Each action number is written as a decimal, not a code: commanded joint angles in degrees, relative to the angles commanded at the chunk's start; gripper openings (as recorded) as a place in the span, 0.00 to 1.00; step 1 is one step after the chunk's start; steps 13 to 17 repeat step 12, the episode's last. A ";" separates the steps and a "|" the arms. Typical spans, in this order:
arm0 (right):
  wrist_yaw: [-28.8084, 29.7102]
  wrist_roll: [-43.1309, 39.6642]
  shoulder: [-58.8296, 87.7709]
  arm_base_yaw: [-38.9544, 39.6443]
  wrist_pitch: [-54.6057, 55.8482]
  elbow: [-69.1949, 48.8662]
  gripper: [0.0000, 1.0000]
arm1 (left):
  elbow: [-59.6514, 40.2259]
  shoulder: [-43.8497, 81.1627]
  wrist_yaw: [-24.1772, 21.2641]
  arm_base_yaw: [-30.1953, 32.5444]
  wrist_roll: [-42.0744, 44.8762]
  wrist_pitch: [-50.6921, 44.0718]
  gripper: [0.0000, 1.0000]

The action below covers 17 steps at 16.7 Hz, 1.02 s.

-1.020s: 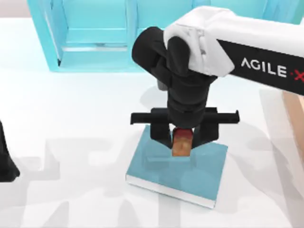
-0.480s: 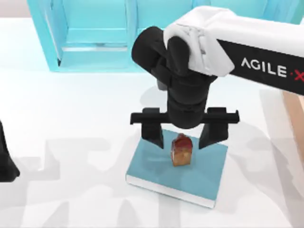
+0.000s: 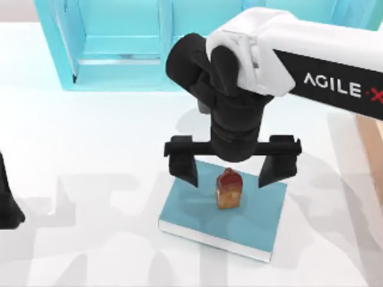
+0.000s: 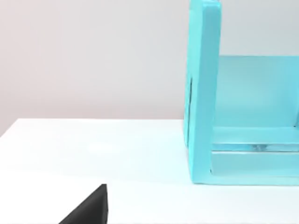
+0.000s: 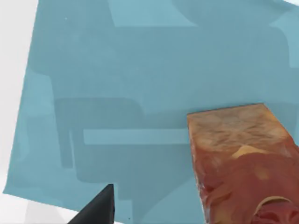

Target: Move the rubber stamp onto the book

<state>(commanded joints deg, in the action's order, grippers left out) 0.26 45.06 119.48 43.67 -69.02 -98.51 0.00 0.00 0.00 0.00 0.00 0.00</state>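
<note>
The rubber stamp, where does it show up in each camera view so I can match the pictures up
Top view: the rubber stamp stands upright on the book, between the right gripper's open fingers, touching neither.
Left wrist view: no stamp here; the light-blue shelf unit stands on the table.
Right wrist view: the stamp is close up, sitting on the book.
Shared landmark: the book's teal cover, in the top and right wrist views.

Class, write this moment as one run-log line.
right gripper: open, above book | rubber stamp: upright on book, released | left arm: parked at table's left edge | shelf unit: behind
</note>
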 joint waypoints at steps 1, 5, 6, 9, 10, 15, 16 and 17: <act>0.00 0.00 0.01 -0.06 0.01 0.01 1.00 | 0.00 0.00 0.00 0.00 0.00 0.00 1.00; -0.05 0.00 -0.03 -0.01 -2.15 -2.01 1.00 | 0.00 0.00 0.00 0.00 0.00 0.00 1.00; -0.06 0.00 -0.07 -0.02 -2.79 -2.58 1.00 | 0.00 0.00 0.00 0.00 0.00 0.00 1.00; -0.08 -0.01 -0.22 -0.04 -4.71 -4.36 1.00 | 0.00 0.00 0.00 0.00 0.00 0.00 1.00; -0.05 -0.02 -0.29 -0.05 -5.52 -5.08 1.00 | 0.00 0.00 0.00 0.00 0.00 0.00 1.00; -0.01 -0.06 -0.50 -0.11 -6.54 -6.03 1.00 | 0.00 0.00 0.00 0.00 0.00 0.00 1.00; -0.01 -0.06 -0.50 -0.11 -6.54 -6.03 1.00 | 0.00 0.00 0.00 0.00 0.00 0.00 1.00; -0.01 -0.06 -0.50 -0.11 -6.54 -6.03 1.00 | 0.00 0.00 0.00 0.00 0.00 0.00 1.00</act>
